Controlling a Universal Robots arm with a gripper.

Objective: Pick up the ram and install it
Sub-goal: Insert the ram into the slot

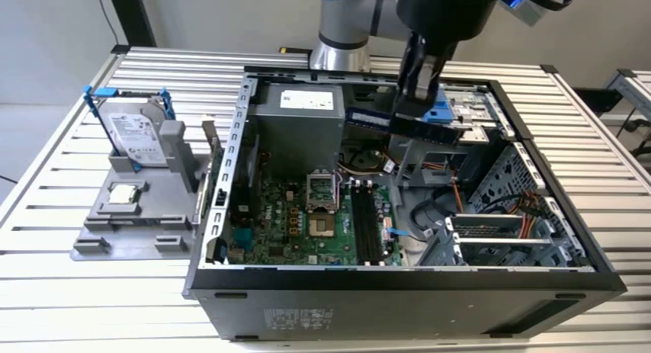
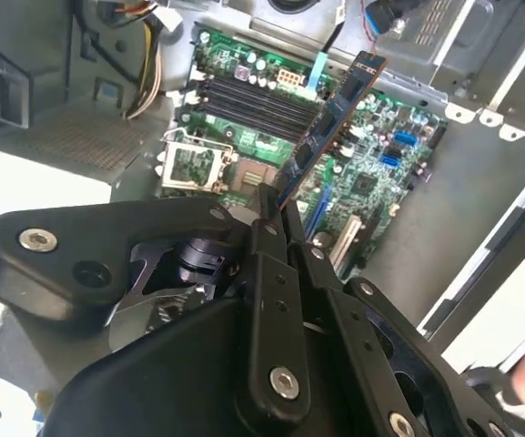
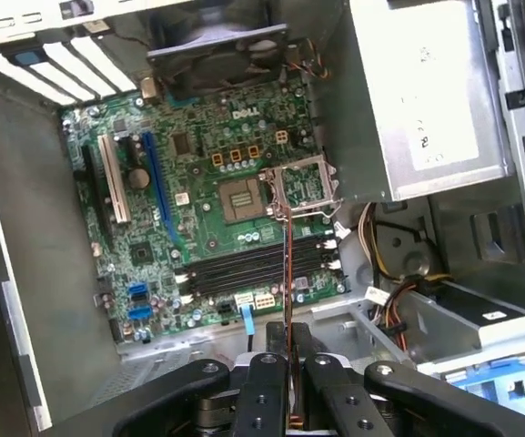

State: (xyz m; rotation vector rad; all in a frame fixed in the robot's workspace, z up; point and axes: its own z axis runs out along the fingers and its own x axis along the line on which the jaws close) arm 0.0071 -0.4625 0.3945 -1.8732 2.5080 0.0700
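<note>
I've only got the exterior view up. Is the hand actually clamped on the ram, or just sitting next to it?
Observer: In the second wrist view the hand is shut on the ram. It pinches it near the middle, and an end sticks out on each side of the fingertips.
Operator: Are the slots free?
Observer: In the first wrist view the memory slots all look empty, with no stick seated in any of them.
Operator: Is the ram in a slot yet?
Observer: No. In the second wrist view one end of it hangs over the motherboard, off to one side of the slots.
</note>
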